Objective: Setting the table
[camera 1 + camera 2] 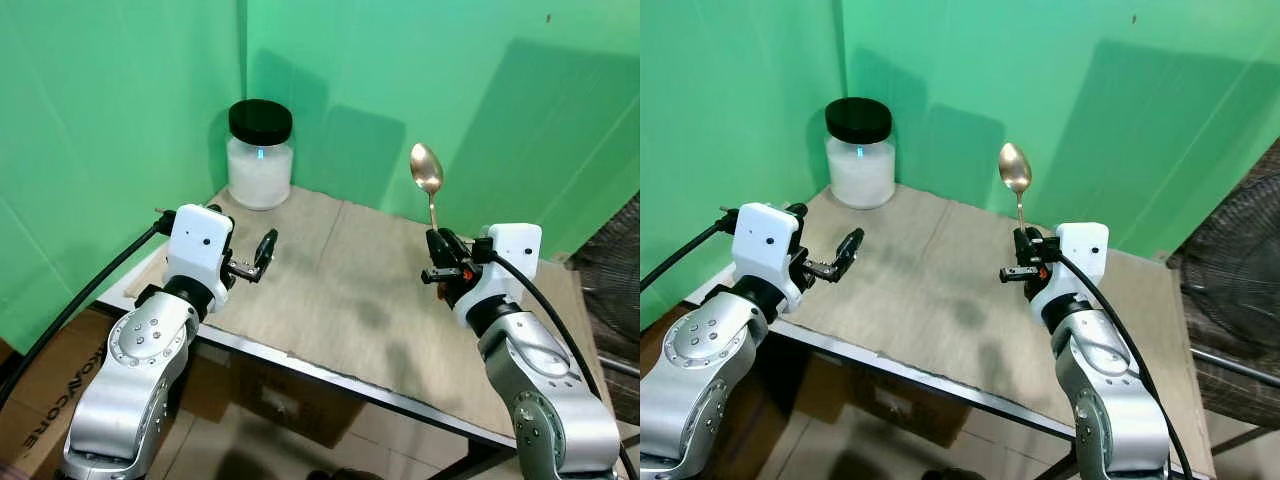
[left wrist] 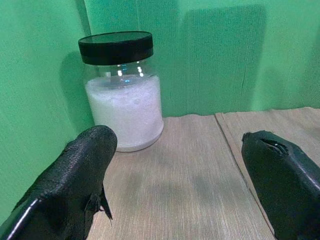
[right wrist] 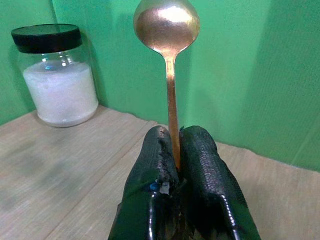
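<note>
A gold-coloured spoon (image 1: 428, 175) stands upright, bowl up, above the right side of the table (image 1: 340, 290). My right gripper (image 1: 438, 252) is shut on the spoon's handle (image 3: 172, 125), low on it. My left gripper (image 1: 262, 252) hovers open over the table's left part with nothing between its fingers (image 2: 80, 185). A glass jar (image 1: 260, 158) with a black lid and white powder inside stands at the table's far left corner, ahead of the left gripper.
Green backdrop walls close in behind and to the left of the table. A black fan grille (image 1: 1240, 300) stands off the table's right side. A cardboard box (image 1: 35, 400) sits on the floor at the left.
</note>
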Available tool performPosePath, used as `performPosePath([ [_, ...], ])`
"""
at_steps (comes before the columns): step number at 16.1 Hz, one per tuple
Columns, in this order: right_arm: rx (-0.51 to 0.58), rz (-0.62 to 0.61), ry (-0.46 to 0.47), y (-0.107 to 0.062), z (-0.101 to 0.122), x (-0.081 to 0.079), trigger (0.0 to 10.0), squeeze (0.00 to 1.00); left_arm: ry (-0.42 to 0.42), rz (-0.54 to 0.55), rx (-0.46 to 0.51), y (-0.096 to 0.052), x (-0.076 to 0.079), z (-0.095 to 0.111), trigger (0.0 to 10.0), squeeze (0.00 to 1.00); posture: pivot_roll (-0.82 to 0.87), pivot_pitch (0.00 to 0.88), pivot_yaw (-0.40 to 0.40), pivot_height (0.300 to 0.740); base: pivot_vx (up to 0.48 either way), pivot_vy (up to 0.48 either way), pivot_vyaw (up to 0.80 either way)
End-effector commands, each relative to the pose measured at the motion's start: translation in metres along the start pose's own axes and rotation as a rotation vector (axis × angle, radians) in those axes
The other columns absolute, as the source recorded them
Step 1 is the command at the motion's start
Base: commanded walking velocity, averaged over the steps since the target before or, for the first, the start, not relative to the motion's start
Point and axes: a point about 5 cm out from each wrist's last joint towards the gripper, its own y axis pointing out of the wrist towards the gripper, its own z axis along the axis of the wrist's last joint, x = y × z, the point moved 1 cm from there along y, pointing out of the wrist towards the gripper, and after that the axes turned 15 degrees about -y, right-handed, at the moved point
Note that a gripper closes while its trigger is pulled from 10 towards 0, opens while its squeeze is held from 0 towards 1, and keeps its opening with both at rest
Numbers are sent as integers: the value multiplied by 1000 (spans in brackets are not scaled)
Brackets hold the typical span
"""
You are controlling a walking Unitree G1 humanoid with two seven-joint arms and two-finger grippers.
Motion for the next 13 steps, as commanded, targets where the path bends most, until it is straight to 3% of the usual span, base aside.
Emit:
performPosePath([
  [1, 10, -31, 5, -4, 2, 6, 10000, 0, -8, -11, 0, 2, 2, 1, 10000, 0, 51, 0, -93, 740, 0, 0, -800],
  [5, 9, -22, -2, -5, 1, 4, 10000, 0, -21, 1, 9, 4, 1, 2, 10000, 0, 53, 0, -96, 740, 0, 0, 0],
  [7, 2, -2, -18, -3, 1, 2, 10000, 0, -26, -1, 4, 2, 1, 1, 10000, 0, 59, 0, -113, 740, 0, 480, 0],
  [10, 1, 9, -11, -2, 1, 1, 10000, 0, 3, 32, 16, 3, -1, 4, 10000, 0, 60, 0, -116, 740, 0, 311, -800],
  [13, 2, 10, -23, -1, 2, 1, 10000, 0, -11, 41, 5, 4, -3, 0, 10000, 0, 59, 0, -118, 740, 0, -320, -800],
])
